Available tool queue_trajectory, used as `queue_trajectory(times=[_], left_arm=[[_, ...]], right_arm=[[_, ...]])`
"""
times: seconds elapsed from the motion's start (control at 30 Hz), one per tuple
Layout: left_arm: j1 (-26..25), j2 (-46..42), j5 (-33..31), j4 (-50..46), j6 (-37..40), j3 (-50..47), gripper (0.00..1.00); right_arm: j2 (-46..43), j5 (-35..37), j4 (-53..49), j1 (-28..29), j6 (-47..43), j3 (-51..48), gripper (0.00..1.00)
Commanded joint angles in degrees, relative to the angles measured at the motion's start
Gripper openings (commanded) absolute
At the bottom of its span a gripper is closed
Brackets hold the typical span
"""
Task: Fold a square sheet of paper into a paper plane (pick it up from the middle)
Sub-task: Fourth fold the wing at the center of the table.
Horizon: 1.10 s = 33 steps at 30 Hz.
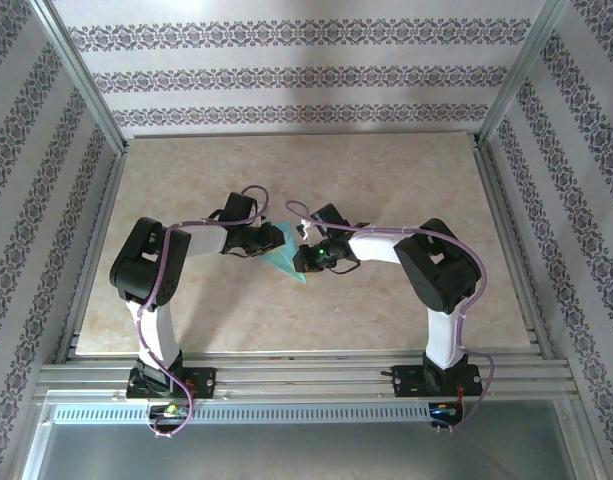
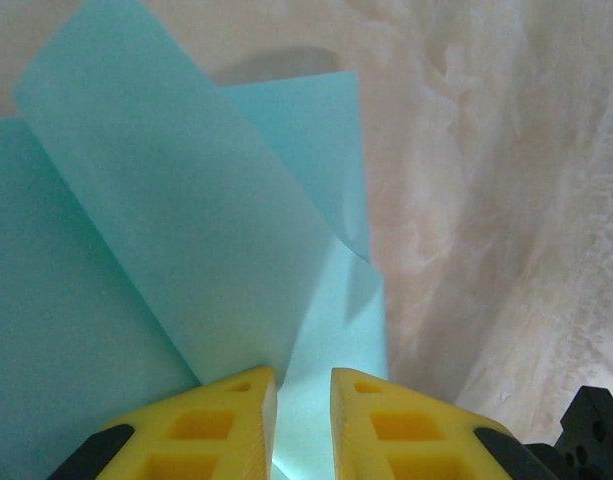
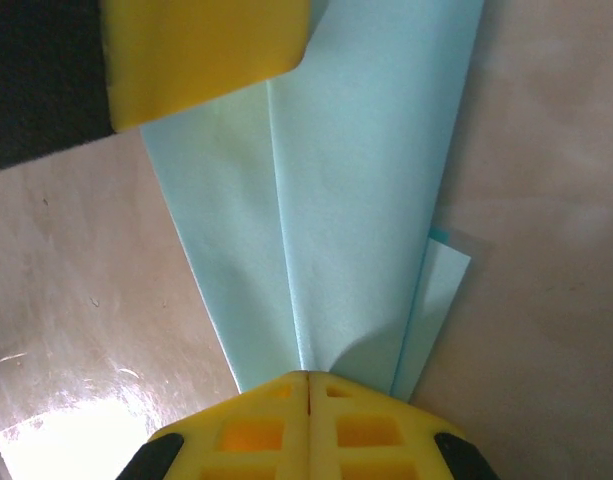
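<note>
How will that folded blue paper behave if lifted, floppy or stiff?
Probably floppy: a flap of the folded paper stands loose. Likely light, being thin layers. The creases may stiffen it lengthwise where the right claw pinches it.

Bright, even light; glare whitens the table in the right wrist view; close-ups slightly soft.

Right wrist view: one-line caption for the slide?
Right pincer shut on the folded turquoise paper, marbled tabletop behind.
</note>
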Motion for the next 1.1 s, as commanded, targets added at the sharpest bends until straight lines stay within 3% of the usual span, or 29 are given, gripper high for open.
queue_trajectory(times=[0.0, 0.17, 0.37, 0.7, 1.07], left_arm=[[0.7, 1.4, -4.0, -3.9, 2.1, 1.7, 0.21], [0.7, 2.9, -7.4, -12.5, 3.6, 4.0, 0.20], [0.3, 4.8, -8.0, -15.9, 3.6, 5.8, 0.20], [-0.6, 5.9, -9.8, -19.0, 3.6, 7.1, 0.20], [-0.9, 6.5, -9.7, -19.7, 4.2, 7.0, 0.19]], right_arm=[[-0.8, 0.0, -4.0, -0.5, -1.3, -1.6, 0.08], [-5.4, -1.9, -0.6, -1.0, 0.5, -2.5, 0.08], [-10.1, -1.1, 1.7, -1.2, 1.9, -1.4, 0.08], [-3.1, 1.8, 0.1, 2.4, 0.9, 3.8, 0.05], [3.0, 4.9, -1.1, 2.4, 0.2, 7.2, 0.01]])
